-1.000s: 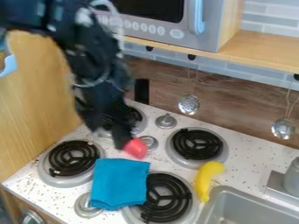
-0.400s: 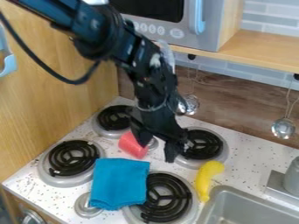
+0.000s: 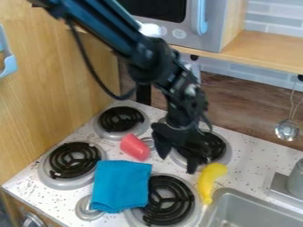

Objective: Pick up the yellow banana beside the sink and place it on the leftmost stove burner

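Lying near the gripper (image 3: 177, 164) — yellow banana (image 3: 208, 179).

Red cylindrical object (image 3: 135, 147), on its side, on speckled stovetop (image 3: 251, 163), near blue cloth (image 3: 121, 185)

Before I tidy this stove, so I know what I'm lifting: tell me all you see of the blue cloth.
The blue cloth looks like soft fabric, roughly rectangular and apparently folded, lying fairly flat with slight creases. It rests on the speckled stovetop, its right side in view overlapping a black-coiled burner. The gripper is clear of it.
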Tool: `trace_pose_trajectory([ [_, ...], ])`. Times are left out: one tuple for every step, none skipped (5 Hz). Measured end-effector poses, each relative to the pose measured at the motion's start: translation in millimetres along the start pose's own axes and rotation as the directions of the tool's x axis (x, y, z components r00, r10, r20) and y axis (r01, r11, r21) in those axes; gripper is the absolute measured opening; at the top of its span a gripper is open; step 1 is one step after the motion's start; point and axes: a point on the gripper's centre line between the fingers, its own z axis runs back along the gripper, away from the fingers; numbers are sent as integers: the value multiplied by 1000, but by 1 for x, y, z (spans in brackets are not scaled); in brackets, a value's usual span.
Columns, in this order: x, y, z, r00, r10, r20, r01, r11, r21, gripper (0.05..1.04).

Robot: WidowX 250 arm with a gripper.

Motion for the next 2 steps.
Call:
trace_pose_trajectory([
  [14, -15, -10, 997, 82, -15, -81, 996, 30, 1001],
  [24, -19, -16, 989, 148, -21, -147, 988, 48, 1001],
])
